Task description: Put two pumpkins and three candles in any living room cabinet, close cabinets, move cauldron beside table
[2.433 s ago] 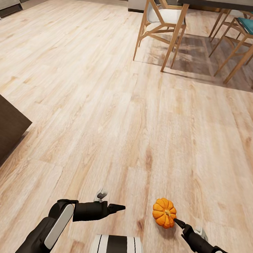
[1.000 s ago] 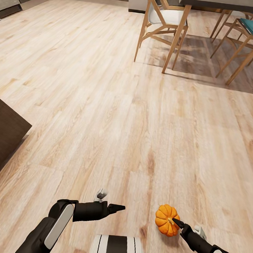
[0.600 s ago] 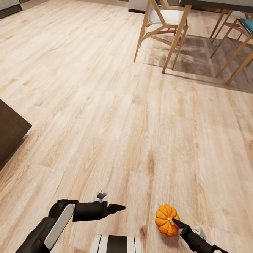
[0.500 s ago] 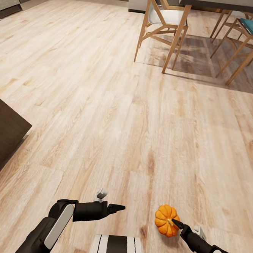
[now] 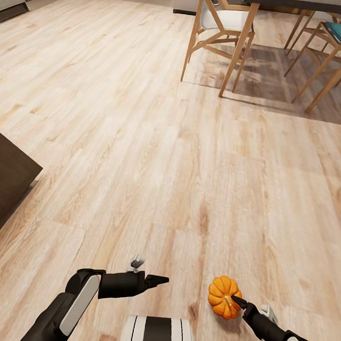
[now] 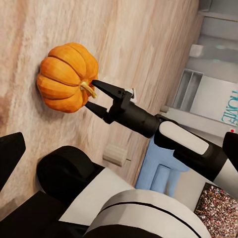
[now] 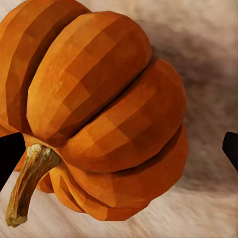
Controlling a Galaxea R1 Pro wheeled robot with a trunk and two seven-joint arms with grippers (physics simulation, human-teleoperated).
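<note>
Reaching for a pumpkin [image 5: 223,296] on the wood floor [image 5: 142,137].
Right gripper [image 6: 93,96] spread, tips at the stem, fruit just ahead; left gripper [image 5: 163,280] idle, open and empty. Next, judged: advance, then pinch.

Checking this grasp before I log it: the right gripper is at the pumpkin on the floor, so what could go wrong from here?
1. The right gripper is open with its tips by the stem, off-centre on the pumpkin. Closing there may catch only the stem and slip.
2. The pumpkin sits upright on the smooth floor, so a nudge could slide it away.
</note>
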